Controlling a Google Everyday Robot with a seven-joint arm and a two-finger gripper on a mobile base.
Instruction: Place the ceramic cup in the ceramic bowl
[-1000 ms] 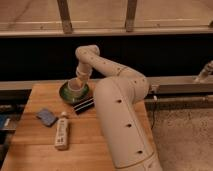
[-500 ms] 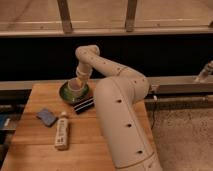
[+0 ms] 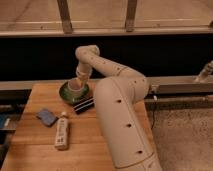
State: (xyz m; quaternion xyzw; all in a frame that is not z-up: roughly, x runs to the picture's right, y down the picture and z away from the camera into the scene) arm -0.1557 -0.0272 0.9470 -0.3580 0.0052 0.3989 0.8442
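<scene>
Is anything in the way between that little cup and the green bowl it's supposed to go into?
Nothing visible. The ceramic cup already sits over the ceramic bowl, seemingly inside its rim, with the gripper right above it. The bottle, blue object and dark packet lie aside on the table.

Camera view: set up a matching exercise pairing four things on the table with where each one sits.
Things:
1. ceramic cup
2. ceramic bowl
3. white bottle
4. blue sponge

Places:
A. lying near the table's front edge
B. far side of the table, under the gripper
C. inside the green dish
D. left of the bottle's cap

Pairs: 1-C, 2-B, 3-A, 4-D
</scene>
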